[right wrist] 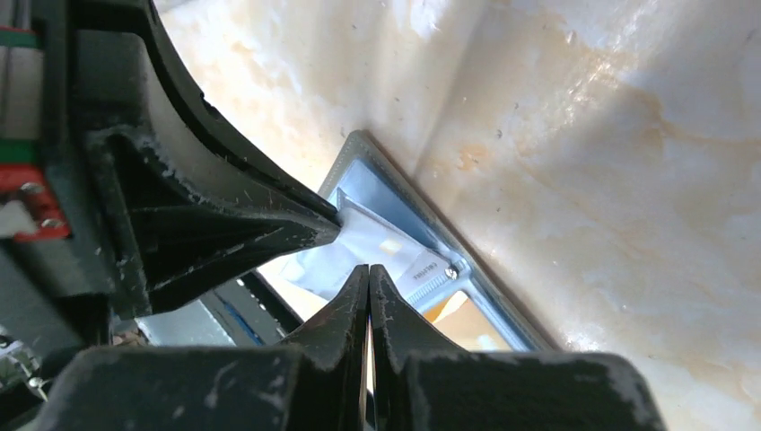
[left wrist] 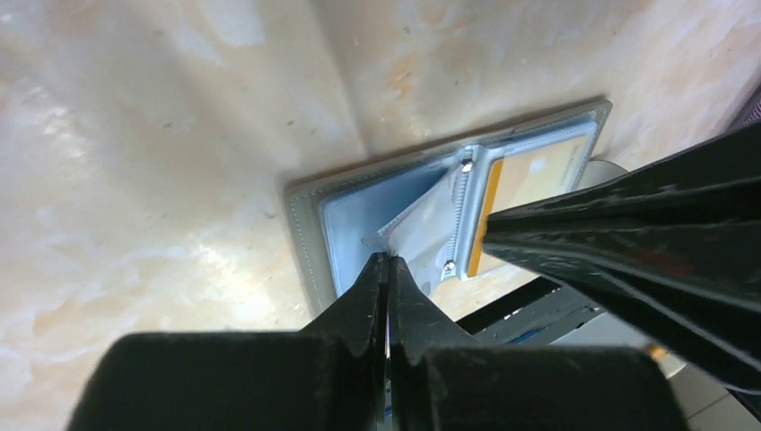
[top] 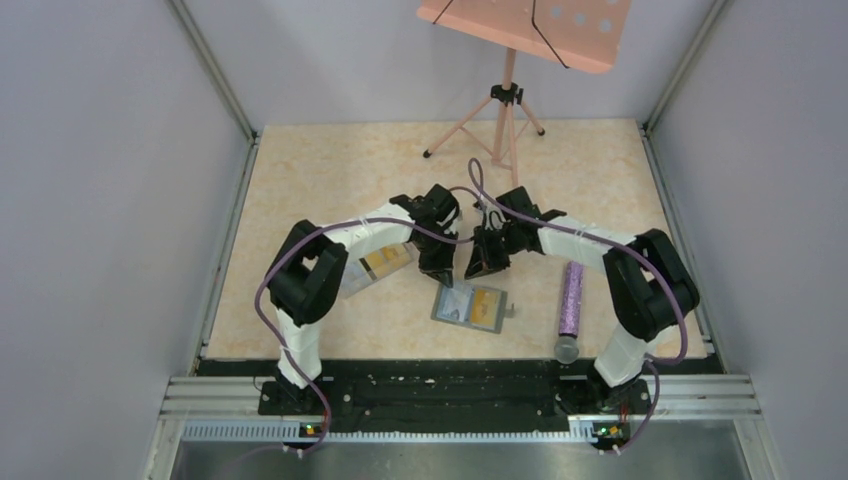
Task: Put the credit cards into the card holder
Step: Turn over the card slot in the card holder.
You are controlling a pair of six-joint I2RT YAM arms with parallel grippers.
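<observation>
Top view: marbled beige table point(top: 300, 180), grey walls, pink music stand point(top: 525, 25) behind; card holder point(top: 470, 305) open mid-table, cards point(top: 385, 262) in a clear box point(top: 352, 280) to its left.
Left wrist: left gripper point(left wrist: 388, 265) pinched onto the card holder's clear leaf.
Right wrist: right gripper point(right wrist: 369, 274) closed, empty, over the card holder.

The tabletop point(top: 330, 160) is cream, marbled with peach-orange veins. The card holder point(top: 450, 303) is dark grey with pale blue-grey pockets, and the card point(top: 486, 303) showing in it is orange and yellow. The tube point(top: 571, 298) is glittery purple, the music stand point(top: 525, 25) salmon pink, the cables point(top: 262, 300) violet.
</observation>
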